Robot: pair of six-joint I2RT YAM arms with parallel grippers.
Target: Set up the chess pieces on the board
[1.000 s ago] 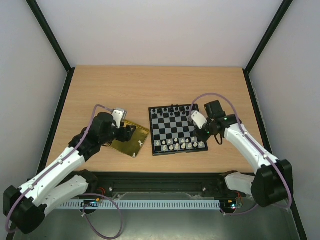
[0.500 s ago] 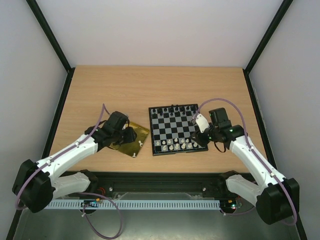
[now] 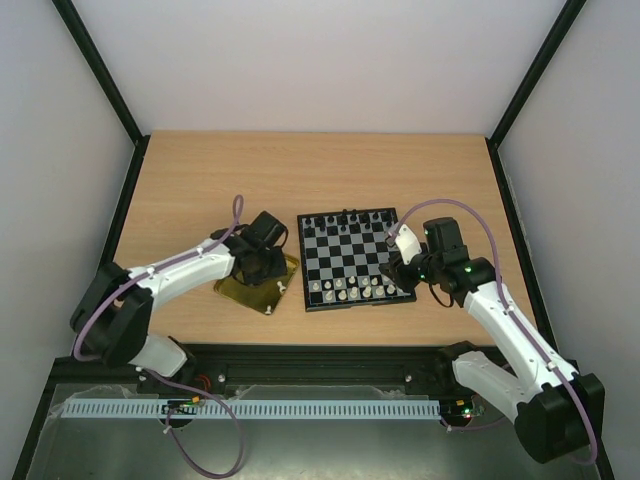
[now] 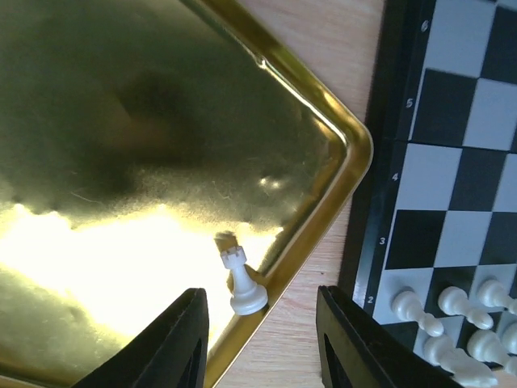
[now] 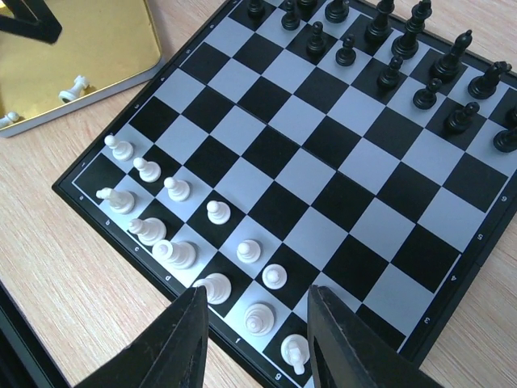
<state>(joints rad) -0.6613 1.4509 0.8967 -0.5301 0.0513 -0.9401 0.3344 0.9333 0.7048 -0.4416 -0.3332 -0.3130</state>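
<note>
A white rook (image 4: 240, 279) on the tray (image 4: 354, 153) is straddled untouched by the half-open left end effector (image 4: 258, 305), seemingly for pickup, while the board's (image 5: 315, 174) white pieces (image 5: 174, 253) are overhung by the empty, parted right end effector (image 5: 254, 301).

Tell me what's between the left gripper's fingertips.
A white rook on the gold tray by its corner rim, untouched by the left gripper; left wrist view shows it.

Cream chess pieces (image 5: 174, 252) sit in 2 near rows of the board (image 5: 311, 174); 2 more lie on the tray beside it.
</note>
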